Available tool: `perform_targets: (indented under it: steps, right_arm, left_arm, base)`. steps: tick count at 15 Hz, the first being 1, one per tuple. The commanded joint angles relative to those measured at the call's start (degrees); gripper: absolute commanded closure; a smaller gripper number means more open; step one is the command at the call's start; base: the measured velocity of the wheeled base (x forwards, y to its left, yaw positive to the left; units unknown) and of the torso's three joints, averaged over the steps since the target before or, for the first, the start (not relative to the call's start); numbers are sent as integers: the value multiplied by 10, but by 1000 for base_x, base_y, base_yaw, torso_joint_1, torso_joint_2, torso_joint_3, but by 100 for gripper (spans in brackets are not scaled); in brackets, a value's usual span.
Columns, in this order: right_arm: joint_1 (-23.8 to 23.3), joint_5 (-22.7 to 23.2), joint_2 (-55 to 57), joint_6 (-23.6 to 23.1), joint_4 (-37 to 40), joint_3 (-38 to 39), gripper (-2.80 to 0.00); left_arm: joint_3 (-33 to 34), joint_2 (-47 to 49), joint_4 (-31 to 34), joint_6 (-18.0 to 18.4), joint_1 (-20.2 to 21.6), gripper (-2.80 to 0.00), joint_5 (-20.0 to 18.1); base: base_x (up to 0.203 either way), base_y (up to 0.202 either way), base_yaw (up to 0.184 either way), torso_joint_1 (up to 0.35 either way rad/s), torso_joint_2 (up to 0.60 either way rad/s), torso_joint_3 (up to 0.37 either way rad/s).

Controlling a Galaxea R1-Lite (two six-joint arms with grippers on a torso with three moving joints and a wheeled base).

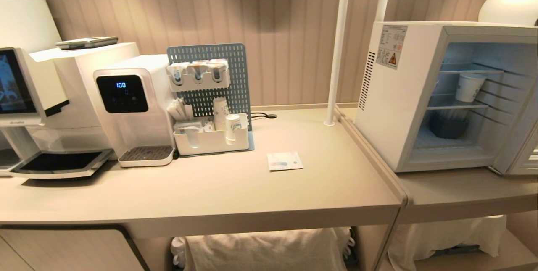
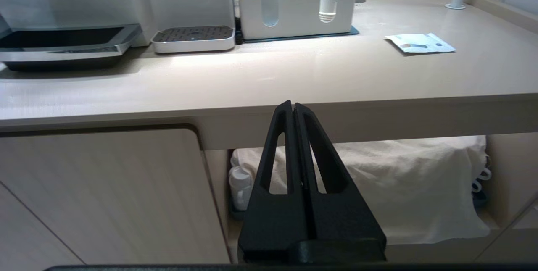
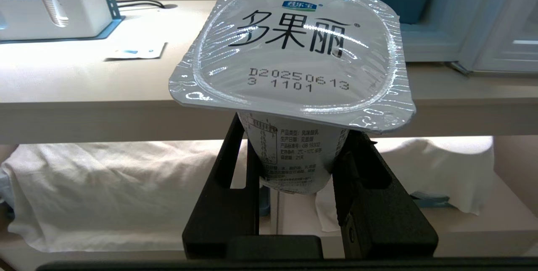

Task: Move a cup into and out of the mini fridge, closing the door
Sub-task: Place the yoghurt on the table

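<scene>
In the right wrist view my right gripper (image 3: 296, 136) is shut on the cup (image 3: 290, 52), a squat white tub with a flat foil lid. Its fingers clamp the tub's sides under the lid rim, and it is held upright in front of the counter edge. The mini fridge (image 1: 395, 107) stands on the lower counter at the right. Its door (image 1: 521, 153) is swung open at the frame's right edge. My left gripper (image 2: 293, 105) is shut and empty, just below the counter's front edge. Neither arm shows in the head view.
Inside the fridge, a paper cup (image 1: 468, 87) stands on the middle shelf above a dark container (image 1: 449, 127). On the counter are a coffee machine (image 1: 38, 94), a water dispenser (image 1: 134, 107), a cup organizer (image 1: 212, 138), a flat packet (image 1: 285, 161) and a white pole (image 1: 336, 48).
</scene>
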State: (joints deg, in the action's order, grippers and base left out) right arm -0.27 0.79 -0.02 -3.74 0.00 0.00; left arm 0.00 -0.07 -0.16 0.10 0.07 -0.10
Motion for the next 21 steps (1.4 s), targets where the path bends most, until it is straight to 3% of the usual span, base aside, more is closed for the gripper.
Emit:
perform_targets:
  steps: [1, 5, 7, 10, 12, 15, 21]
  right_arm:
    - [0, 0, 1, 0, 0, 2, 0]
    - [0, -1, 1, 3, 1, 2, 0]
    - [0, -3, 0, 28, -8, -11, 0]
    - [0, 2, 28, 42, 48, -173, 0]
    - [0, 21, 114, 46, 104, -257, 0]
    - [0, 46, 205, 48, 92, -268, 0]
    - [0, 75, 236, 36, 119, -251, 0]
  left_arm:
    - [0, 1, 0, 0, 0, 0, 0]
    - [0, 1, 0, 0, 0, 0, 0]
    - [0, 1, 0, 0, 0, 0, 0]
    - [0, 1, 0, 0, 0, 0, 0]
    - [0, 1, 0, -1, 0, 0, 0]
    - [0, 1, 0, 0, 0, 0, 0]
    - [0, 1, 0, 0, 0, 0, 0]
  base:
    - [0, 195, 2, -1, 5, 6]
    - [0, 165, 1, 4, 5, 0]
    - [0, 35, 3, 0, 3, 0]
    - [0, 0, 0, 0, 0, 0]
    - [0, 0, 0, 0, 0, 0]
    - [0, 0, 0, 0, 0, 0]
    - [0, 0, 0, 0, 0, 0]
